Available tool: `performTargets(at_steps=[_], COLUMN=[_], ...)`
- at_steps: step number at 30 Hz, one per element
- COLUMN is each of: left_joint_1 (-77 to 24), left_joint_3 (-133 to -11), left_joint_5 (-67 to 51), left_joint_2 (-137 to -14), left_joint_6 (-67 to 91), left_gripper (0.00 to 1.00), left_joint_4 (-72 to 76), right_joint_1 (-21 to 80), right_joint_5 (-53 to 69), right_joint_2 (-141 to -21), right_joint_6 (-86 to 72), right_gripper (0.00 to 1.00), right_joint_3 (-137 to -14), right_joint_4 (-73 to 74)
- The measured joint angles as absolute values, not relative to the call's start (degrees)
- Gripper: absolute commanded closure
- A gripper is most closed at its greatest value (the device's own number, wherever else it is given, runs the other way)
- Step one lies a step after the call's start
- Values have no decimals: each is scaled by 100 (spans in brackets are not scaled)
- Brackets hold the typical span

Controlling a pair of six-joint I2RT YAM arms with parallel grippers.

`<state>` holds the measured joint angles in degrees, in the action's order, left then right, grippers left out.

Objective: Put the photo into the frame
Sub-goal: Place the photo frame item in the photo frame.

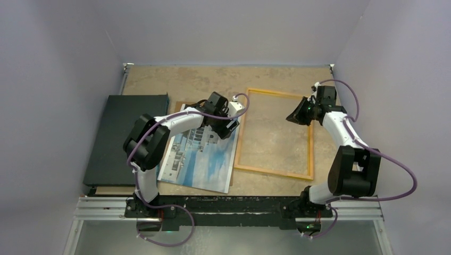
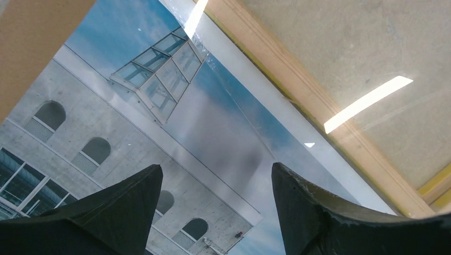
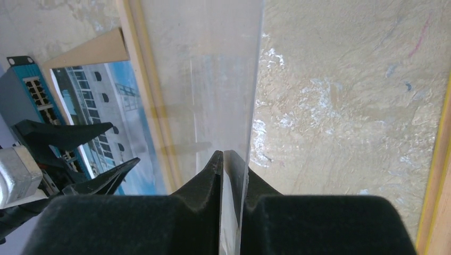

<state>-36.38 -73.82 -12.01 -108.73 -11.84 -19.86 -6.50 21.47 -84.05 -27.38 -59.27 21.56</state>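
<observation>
The photo of a grey building under blue sky lies face up left of the frame, a thin yellow-orange rectangle flat on the table. My left gripper hovers open over the photo's far right corner; in the left wrist view its gripper has nothing between the fingers, with the photo below and the frame's rail beside it. My right gripper is over the frame's far right part. In the right wrist view the gripper is shut on the clear pane, held edge-on above the frame.
A flat black panel lies at the left. A brown backing board sits under the photo, its corner showing. A teal box with ports shows at the left of the right wrist view. Walls close in the table on three sides.
</observation>
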Motion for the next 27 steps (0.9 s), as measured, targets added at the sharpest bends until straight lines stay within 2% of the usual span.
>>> performTargets(at_steps=[2, 8, 14, 21, 27], left_joint_1=[-3640, -3647, -3745, -3824, -3824], left_joint_3=[-7365, -7360, -7360, -7349, -7347], left_joint_5=[-1203, -1306, -1332, -1330, -1321], left_joint_2=[-10925, -10945, -10945, -10945, -10945], left_joint_6=[-1212, -1267, -1288, -1304, -1293], left_gripper=[34, 41, 47, 50, 56], left_joint_4=[-1990, -1992, -2001, -2010, -2029], right_joint_1=[-650, -652, -766, -998, -1177], right_joint_5=[2080, 1979, 2043, 2174, 2434], right_joint_2=[-8405, -8405, -8407, -8475, -8490], right_joint_6=[-2755, -2893, -3065, -3267, -3356], right_gripper=[86, 60, 46, 35, 33], right_joint_3=[-5918, -5887, -5629, -5201, -5107], right_joint_4=[2132, 1970, 1789, 1621, 1555])
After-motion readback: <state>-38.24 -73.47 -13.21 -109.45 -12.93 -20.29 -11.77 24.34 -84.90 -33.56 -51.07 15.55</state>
